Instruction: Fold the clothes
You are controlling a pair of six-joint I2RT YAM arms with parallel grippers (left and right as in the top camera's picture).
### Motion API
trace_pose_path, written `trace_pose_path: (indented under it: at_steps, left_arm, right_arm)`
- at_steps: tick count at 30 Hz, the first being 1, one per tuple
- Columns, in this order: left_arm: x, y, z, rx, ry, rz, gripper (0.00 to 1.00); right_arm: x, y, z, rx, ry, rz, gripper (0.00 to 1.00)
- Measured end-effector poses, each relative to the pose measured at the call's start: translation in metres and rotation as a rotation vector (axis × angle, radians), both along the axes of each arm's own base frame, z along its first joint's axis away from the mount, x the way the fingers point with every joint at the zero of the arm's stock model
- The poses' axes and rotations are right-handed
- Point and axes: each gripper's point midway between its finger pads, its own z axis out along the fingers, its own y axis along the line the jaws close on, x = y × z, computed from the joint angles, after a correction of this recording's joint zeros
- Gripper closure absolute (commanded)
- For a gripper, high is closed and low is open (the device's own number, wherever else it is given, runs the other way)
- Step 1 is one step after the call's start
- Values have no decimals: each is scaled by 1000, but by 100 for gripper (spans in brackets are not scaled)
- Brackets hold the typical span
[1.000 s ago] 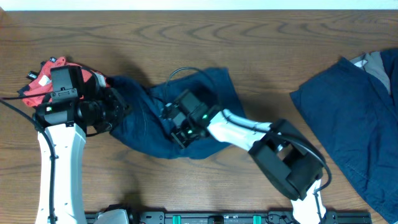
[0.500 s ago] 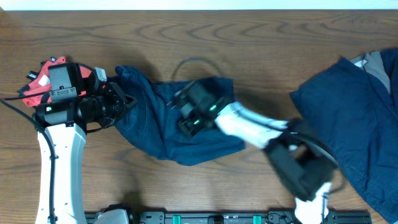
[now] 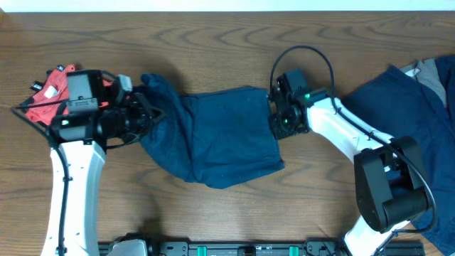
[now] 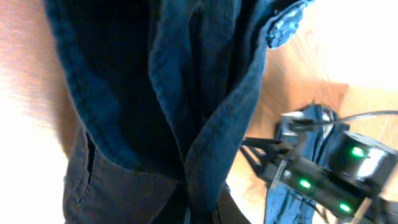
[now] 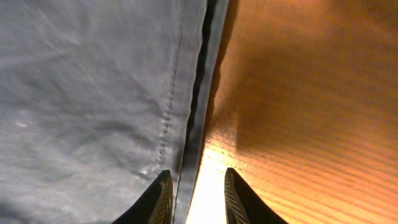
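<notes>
Folding of a pair of navy shorts point(image 3: 224, 135) is seen under way on a wooden table point(image 3: 213, 43). Behind the left gripper point(image 3: 146, 115), a red item point(image 3: 44, 91) is partly hidden by the arm; what it is cannot be told. The left gripper is clenched on the bunched end of the shorts, and cloth is seen gathered into its jaws in the wrist view. From that grip the shorts are spread nearly flat toward the right gripper point(image 3: 276, 119), with wrinkles bunched close to the clenched end. The right gripper is held at the opposite edge of the shorts, its jaws parted and nothing pinched. In its own view the stitched hem point(image 5: 198, 93) is seen running just ahead of one fingertip point(image 5: 163, 198), with bare wood showing between the two tips. Well beyond the right gripper, a second navy garment point(image 3: 405, 135) is seen lying at the table's edge, with a scrap of grey cloth point(image 3: 426, 71) showing at its top.

The step in hand is judged to be a grasp of that free edge. It would be done well if the hem were taken squarely with both layers caught. The clenched end should be held taut, and the fold carried across so that edges are matched rather than dragged.
</notes>
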Motion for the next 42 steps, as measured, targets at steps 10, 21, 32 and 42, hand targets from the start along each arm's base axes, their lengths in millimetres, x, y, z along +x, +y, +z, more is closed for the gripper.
trace_pose_path:
  at_steps: [10, 21, 32, 42]
  left_arm:
    - [4, -74, 17, -52, -76, -134, 94]
    - [-7, -139, -2, 42, -38, -144, 94]
    - [8, -171, -46, 77, 37, -96, 83]
    - [43, -167, -28, 75, -143, -125, 45]
  right_arm:
    - [-8, 15, -14, 32, -34, 23, 98]
    - [-13, 24, -14, 35, -34, 37, 99]
    - [-14, 25, -15, 39, -25, 26, 82]
    - [15, -19, 25, 41, -46, -195, 69]
